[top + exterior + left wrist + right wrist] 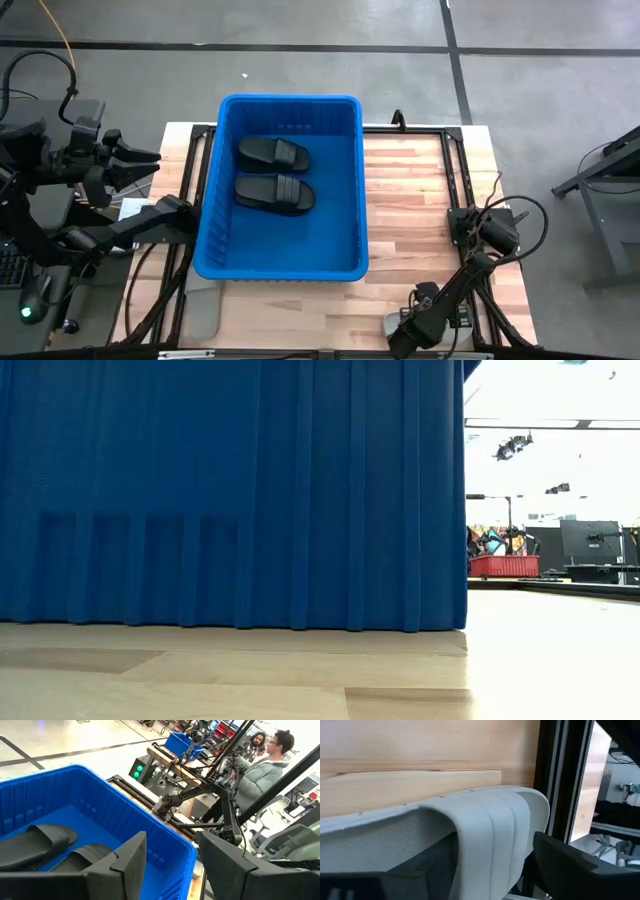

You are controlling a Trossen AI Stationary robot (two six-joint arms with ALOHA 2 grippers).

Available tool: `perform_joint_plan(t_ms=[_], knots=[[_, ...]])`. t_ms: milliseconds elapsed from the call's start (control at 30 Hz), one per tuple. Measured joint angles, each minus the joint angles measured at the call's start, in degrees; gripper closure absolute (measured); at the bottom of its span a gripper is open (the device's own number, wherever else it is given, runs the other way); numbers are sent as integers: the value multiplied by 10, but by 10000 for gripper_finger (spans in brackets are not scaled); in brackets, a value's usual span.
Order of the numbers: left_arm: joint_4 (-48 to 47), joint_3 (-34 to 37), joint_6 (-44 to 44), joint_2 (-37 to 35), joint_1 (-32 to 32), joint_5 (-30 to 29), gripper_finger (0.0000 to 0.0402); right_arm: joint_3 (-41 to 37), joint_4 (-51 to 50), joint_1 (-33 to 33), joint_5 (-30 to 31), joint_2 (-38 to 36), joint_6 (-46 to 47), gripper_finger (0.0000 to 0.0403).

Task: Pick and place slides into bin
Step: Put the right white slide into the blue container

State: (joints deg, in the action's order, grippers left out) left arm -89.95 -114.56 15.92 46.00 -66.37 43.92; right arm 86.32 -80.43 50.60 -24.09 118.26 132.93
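Right pincer [408, 338] sits low at the near edge of the surface [420, 200], close over a light grey slide [485, 835]; the right wrist view shows its two dark fingers spread to either side of the ribbed band strap, one finger [570, 865] clear of the strap's edge, so the slide is straddled but not yet pinched. In the high view only pale parts of this slide [392, 324] show on both sides of the arm. Left pincer [135, 165] hangs off the left side of the bin [210, 180], raised above the rim, fingers spread and holding nothing, with its wrist camera looking across the bin's interior. Two black slides [273, 153] and [275, 192] already lie side by side on the bin floor, toward its far-left part. A second light grey slide [203, 310] lies on the surface just in front of the bin's near-left corner, partly under the left arm's frame. Persons stand in the room beyond the surface. Judgement: the step in hand is the grasp of the grey slide by the right arm. The next move calls for closing on the strap, lifting clear of the surface, carrying over the bin's tall rim, and releasing inside.
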Motion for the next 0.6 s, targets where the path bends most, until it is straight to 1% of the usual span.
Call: perform_joint_plan(t_ms=[100, 200, 267, 333, 367, 400, 500, 600], knots=[[1, 0, 2, 0, 0, 0, 229, 0, 9, 11, 3, 0, 10, 196], [2, 0, 2, 0, 0, 0, 229, -6, 44, 23, 10, 0, 27, 244], [3, 0, 2, 0, 0, 0, 229, -14, 77, 32, 16, 0, 39, 291], [3, 0, 3, 0, 0, 0, 229, -23, 123, 39, 21, 0, 50, 356], [3, 0, 3, 0, 0, 0, 229, -27, 142, 42, 24, 0, 49, 378], [3, 0, 3, 0, 0, 0, 229, -31, 149, 42, 25, -1, 50, 387], [3, 0, 3, 0, 0, 0, 229, -35, 161, 41, 25, -2, 53, 394], [3, 0, 3, 0, 0, 0, 229, -17, 150, 35, 44, 0, 47, 398]])
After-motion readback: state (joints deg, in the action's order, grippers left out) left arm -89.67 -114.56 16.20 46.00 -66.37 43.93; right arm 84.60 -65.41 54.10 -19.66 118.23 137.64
